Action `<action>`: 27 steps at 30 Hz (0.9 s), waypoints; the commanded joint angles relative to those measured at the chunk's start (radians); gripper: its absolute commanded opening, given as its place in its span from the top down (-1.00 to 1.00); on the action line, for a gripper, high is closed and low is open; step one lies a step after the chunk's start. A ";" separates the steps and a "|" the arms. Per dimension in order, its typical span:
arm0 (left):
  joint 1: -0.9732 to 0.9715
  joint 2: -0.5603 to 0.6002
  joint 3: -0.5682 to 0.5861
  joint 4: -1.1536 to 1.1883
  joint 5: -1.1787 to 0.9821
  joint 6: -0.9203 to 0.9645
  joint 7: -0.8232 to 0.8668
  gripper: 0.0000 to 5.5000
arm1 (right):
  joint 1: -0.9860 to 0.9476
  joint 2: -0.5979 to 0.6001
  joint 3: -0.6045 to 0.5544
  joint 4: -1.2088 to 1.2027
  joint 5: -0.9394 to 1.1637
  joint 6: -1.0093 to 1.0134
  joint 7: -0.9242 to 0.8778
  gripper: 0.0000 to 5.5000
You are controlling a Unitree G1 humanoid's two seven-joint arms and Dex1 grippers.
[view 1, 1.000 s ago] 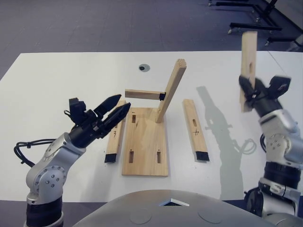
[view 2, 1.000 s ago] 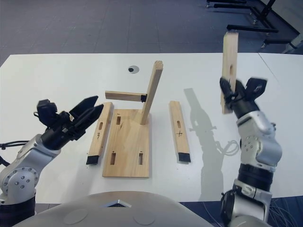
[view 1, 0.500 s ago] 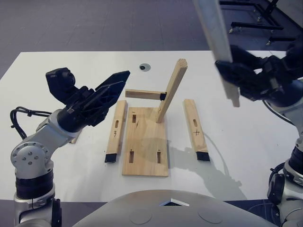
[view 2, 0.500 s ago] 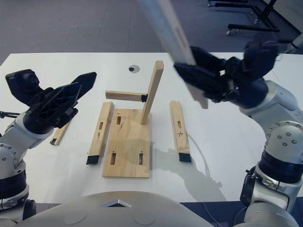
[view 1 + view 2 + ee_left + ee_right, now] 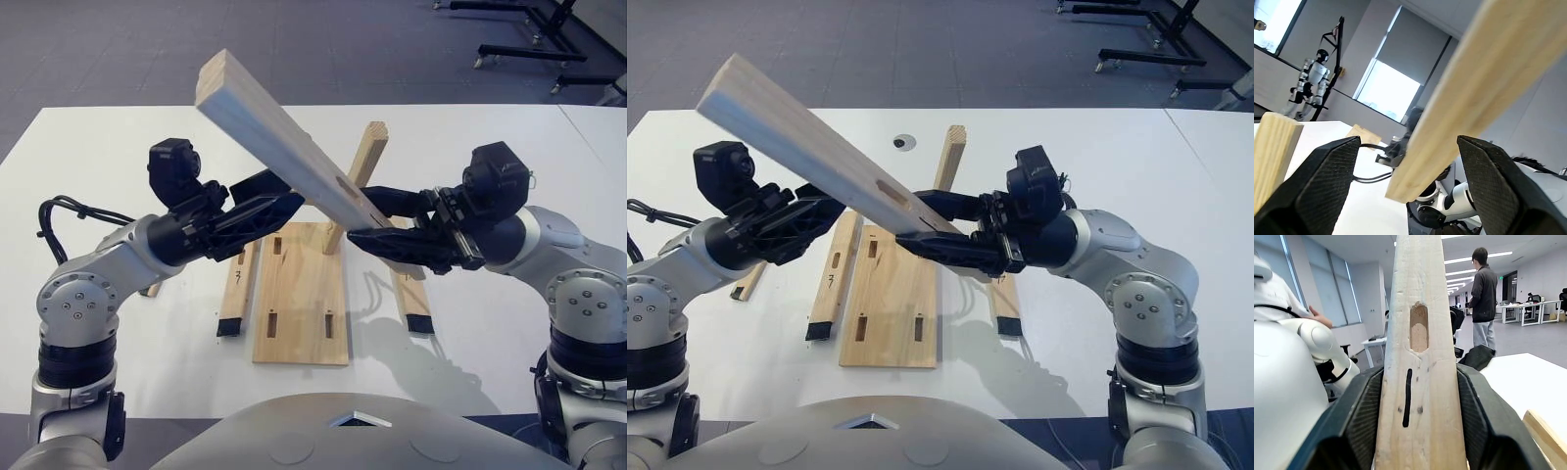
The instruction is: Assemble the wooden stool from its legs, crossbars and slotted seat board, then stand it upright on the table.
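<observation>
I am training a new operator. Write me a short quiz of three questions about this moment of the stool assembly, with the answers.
1. True or false: the right arm's jaws are shut on a wooden leg held tilted above the table.
2. How many legs lie flat beside the seat board? A) one B) two C) four
3. Are the left arm's jaws open or shut?
Key: 1 true. 2 B, one on each side: left leg, right leg. 3 open, with the wooden leg just beyond their tips.
</observation>
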 commanded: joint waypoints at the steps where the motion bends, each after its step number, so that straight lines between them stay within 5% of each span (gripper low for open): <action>1: -0.017 -0.001 0.011 -0.009 -0.051 0.007 0.004 -0.31 | 0.007 0.051 -0.019 0.032 0.083 -0.008 -0.045 0.26; 20: -0.034 -0.085 -0.033 0.018 0.088 -0.026 0.033 -0.31 | 0.044 0.077 0.124 0.034 -0.103 -0.036 -0.014 0.26; 27: -0.023 -0.078 0.061 0.030 -0.103 -0.026 0.037 -0.31 | 0.051 0.089 0.081 0.074 -0.103 -0.048 -0.025 0.26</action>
